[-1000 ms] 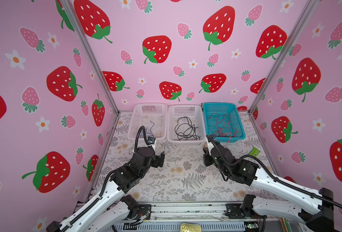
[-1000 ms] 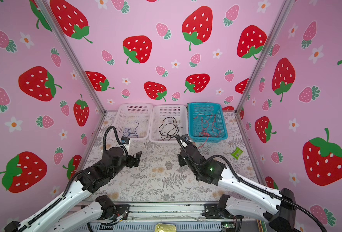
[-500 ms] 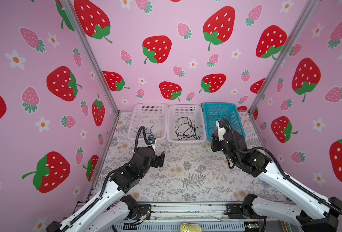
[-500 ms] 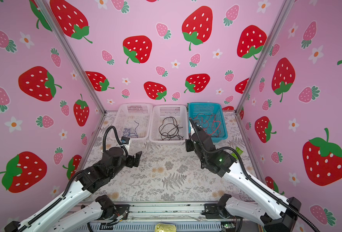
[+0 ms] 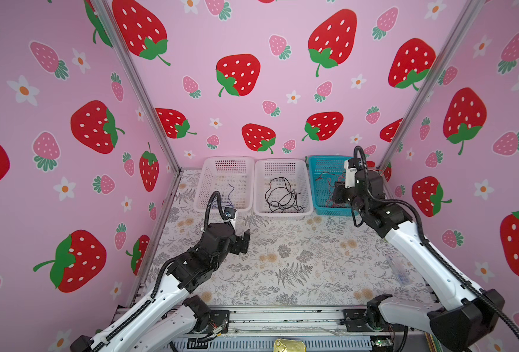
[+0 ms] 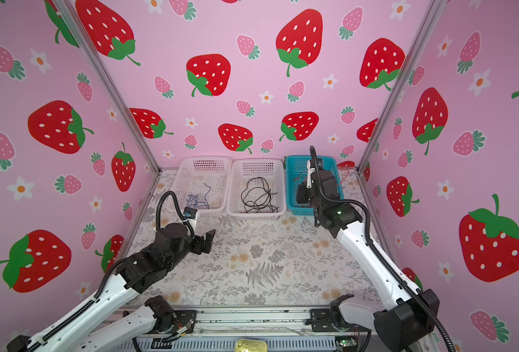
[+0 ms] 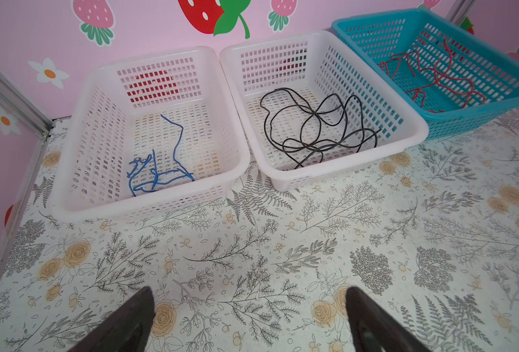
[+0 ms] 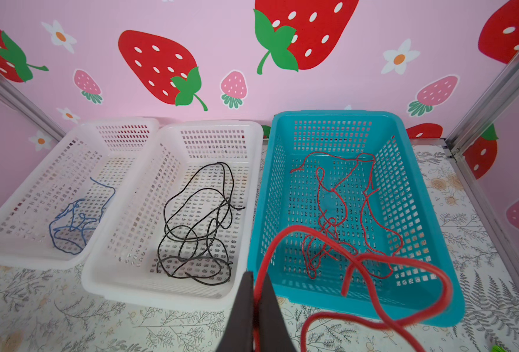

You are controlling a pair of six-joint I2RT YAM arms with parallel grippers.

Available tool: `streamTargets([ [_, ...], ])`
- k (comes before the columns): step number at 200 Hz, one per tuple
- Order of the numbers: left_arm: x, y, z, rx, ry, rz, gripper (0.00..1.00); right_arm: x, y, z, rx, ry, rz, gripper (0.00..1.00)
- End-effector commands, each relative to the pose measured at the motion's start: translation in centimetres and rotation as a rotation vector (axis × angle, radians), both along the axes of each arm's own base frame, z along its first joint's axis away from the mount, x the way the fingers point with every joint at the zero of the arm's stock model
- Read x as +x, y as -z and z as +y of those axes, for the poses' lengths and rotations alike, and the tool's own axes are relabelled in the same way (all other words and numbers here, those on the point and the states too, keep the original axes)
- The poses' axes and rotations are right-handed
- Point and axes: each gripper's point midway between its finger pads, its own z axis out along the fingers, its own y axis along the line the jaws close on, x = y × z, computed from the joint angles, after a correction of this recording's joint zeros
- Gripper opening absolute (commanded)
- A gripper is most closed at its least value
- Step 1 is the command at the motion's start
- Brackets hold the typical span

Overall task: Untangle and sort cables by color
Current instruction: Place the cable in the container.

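The middle of the counter (image 5: 298,253) is lying open from the near edge up to the baskets, giving a tool wide passage. Three baskets are standing close together along the far edge and blocking it: a white basket (image 5: 228,158) at the far left corner, a second white basket (image 5: 281,160) beside it, and a teal basket (image 5: 325,157) toward the far right corner. Pink walls (image 5: 282,91) are closing in the left, far and right edges. The left tool (image 7: 249,292), jaws spread, is hanging over the counter's left part. The right tool (image 8: 254,282), pinching a red cable (image 8: 296,228), is taking up the room above the teal basket's near end.
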Motion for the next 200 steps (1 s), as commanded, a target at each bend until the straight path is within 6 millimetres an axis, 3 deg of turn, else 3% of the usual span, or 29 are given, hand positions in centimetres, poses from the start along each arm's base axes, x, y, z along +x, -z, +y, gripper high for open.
streamTargets([
  [1,0.1,-0.2,0.0,-0.007,0.001,-0.012,0.99,1.8,-0.6,0.5,0.085,-0.031,-0.002,0.00],
  [43,0.0,-0.1,-0.2,-0.012,0.010,-0.006,0.99,5.6,2.6,0.3,0.184,-0.006,0.077,0.00],
  [98,-0.1,-0.4,-0.1,-0.020,0.012,-0.014,0.99,9.8,8.2,-0.3,0.225,0.024,0.211,0.00],
  [200,-0.1,-0.2,-0.3,-0.019,0.019,-0.009,0.99,12.4,15.2,-0.5,0.208,0.044,0.348,0.00],
])
